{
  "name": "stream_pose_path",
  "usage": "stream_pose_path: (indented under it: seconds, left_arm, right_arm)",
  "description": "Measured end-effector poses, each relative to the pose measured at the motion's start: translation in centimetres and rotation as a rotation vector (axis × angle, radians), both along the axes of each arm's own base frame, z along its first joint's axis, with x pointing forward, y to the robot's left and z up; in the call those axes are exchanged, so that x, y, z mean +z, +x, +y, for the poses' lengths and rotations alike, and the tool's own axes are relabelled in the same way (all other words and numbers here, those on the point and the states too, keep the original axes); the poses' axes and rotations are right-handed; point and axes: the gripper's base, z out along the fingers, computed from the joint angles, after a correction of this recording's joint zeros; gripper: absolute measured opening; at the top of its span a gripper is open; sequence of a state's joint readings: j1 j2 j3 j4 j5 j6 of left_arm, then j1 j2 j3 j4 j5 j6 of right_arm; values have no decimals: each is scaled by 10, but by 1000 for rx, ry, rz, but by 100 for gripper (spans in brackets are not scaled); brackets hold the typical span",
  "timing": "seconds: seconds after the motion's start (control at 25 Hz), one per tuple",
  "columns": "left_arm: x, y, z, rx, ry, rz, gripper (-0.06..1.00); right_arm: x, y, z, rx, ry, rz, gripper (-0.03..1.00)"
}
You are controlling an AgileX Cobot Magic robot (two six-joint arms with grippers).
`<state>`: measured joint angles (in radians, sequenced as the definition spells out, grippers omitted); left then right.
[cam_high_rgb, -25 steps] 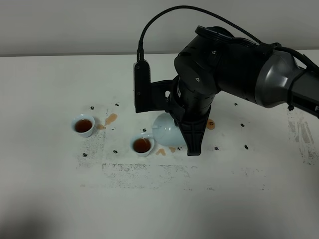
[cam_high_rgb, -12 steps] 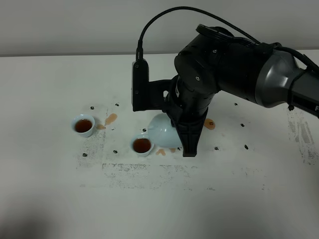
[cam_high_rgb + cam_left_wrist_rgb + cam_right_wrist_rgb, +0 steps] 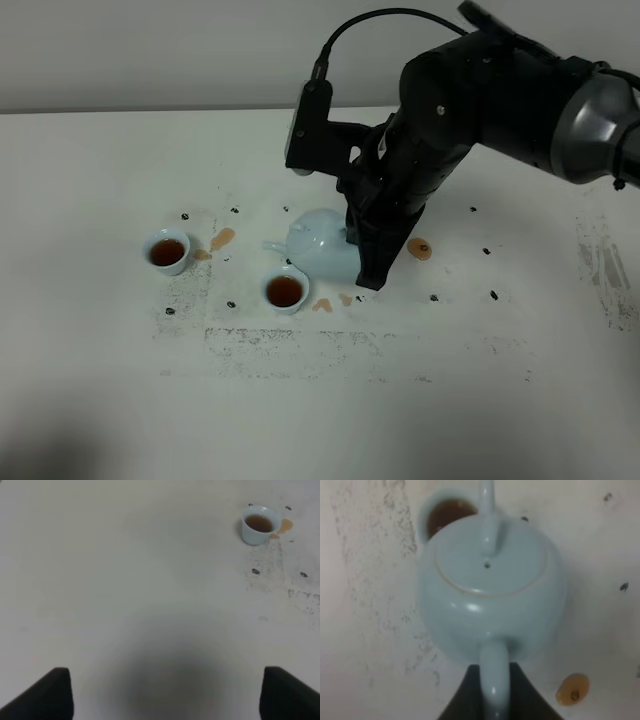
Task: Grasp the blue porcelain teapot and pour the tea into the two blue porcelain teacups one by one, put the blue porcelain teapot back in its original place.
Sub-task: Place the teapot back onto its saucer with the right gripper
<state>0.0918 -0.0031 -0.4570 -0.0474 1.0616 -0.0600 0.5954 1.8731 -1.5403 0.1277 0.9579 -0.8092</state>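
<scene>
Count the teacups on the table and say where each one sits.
2. The left teacup stands alone at far left; the second teacup sits nearer the camera, just below the spout of the teapot. Both hold tea. The arm could hide more.

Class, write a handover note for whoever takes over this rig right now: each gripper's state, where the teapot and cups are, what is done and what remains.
Right gripper: shut on the loop handle of the blue teapot, which is still tipped, spout toward the cups, just behind the nearer cup. Whether it touches the table is unclear.
Left gripper: open, empty, off to the side.
Farther cup: further left. Both cups hold tea.
Tea spots lie on the table.
Done: both pours, by the look of it.
Left: set the teapot back in its place and release.
</scene>
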Motion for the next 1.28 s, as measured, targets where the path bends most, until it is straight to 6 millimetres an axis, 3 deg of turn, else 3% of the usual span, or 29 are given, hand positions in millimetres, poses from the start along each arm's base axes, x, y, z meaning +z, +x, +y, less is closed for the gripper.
stream_pose_path:
  seconds: [0.16, 0.28, 0.44, 0.76, 1.28]
  left_arm:
    - [0, 0, 0, 0, 0, 0, 72]
    - [0, 0, 0, 0, 0, 0, 72]
    - [0, 0, 0, 0, 0, 0, 72]
    - [0, 0, 0, 0, 0, 0, 72]
    - [0, 0, 0, 0, 0, 0, 72]
  right_arm:
    - [19, 8, -20, -61, 129, 14, 4]
    - [21, 13, -36, -102, 236, 27, 4]
    - [-1, 13, -49, -138, 345, 32, 4]
    - [-49, 5, -64, -213, 375, -10, 4]
    - [-80, 9, -67, -255, 366, 12, 4]
